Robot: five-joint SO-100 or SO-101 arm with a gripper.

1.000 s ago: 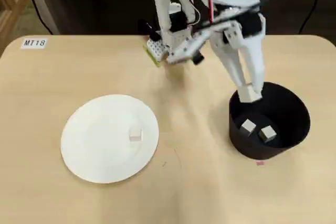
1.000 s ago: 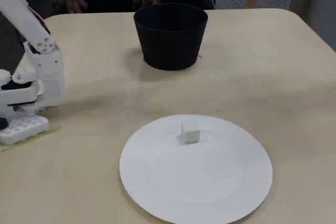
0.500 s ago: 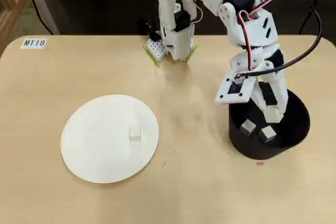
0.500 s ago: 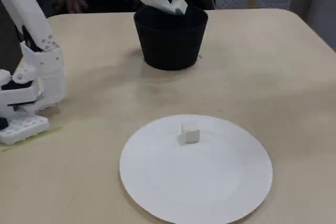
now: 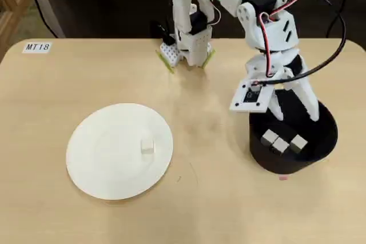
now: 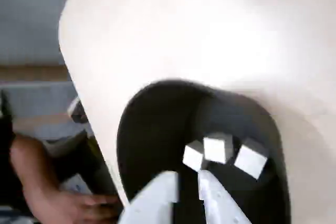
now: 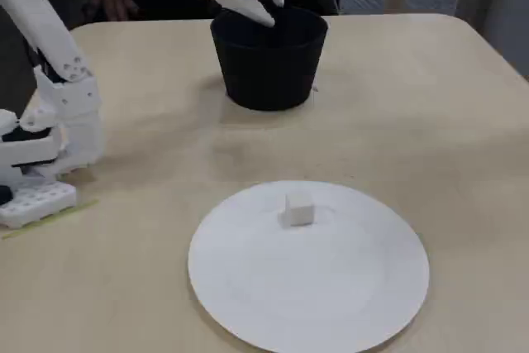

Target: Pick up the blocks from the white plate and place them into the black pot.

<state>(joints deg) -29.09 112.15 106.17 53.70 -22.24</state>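
Claw (image 5: pixel 297 115) hangs over the black pot (image 5: pixel 320 147), its two white fingers (image 5: pixel 307 100) reaching down past the rim into the mouth. In the overhead view the fingers stand apart with nothing between them; in the wrist view the tips (image 6: pixel 215 198) sit closer, a narrow dark gap between, again holding nothing.

Three blocks (image 5: pixel 281 143) lie on the pot floor, directly under and just ahead of the fingertips. In the wrist view they form a short row just beyond the tips: the left one (image 6: pixel 193 156) touching the middle one (image 6: pixel 218 148), the right one (image 6: pixel 251 158) just beside them. None of them touches the claw.

A fourth block (image 5: pixel 147 144) lies well away from the claw, out on the white plate (image 5: pixel 91 158). In the overhead view it is far to the left of the claw, resting right of the plate's centre. In the fixed view this block (image 7: pixel 298 208) sits on the plate's far part, the side facing the pot (image 7: pixel 269 72), with bare table (image 7: pixel 397 105) between plate (image 7: pixel 331 303) and pot. There the claw (image 7: pixel 260 6) dips into the pot's mouth from above, its tips visible above the near rim.
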